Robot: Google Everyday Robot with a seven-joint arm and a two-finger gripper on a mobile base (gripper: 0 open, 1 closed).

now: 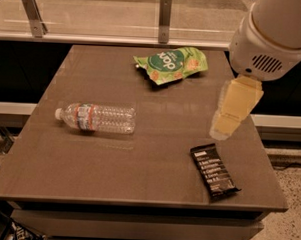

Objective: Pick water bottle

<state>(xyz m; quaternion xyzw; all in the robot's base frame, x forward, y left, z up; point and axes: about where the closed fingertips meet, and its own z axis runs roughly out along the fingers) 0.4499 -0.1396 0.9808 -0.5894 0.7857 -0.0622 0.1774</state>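
Observation:
The water bottle [96, 118] lies on its side on the left half of the brown table [138, 171], white cap pointing left, red-and-white label near the neck. It is clear ribbed plastic. My gripper [229, 118] hangs over the right part of the table, pale yellow, below the white arm housing [274, 32]. It is well to the right of the bottle, a bottle length or more away, and holds nothing that I can see.
A green snack bag [170, 64] lies at the back centre of the table. A black snack bar [214, 171] lies near the front right corner, just below the gripper. A glass railing with metal posts [165, 17] runs behind the table.

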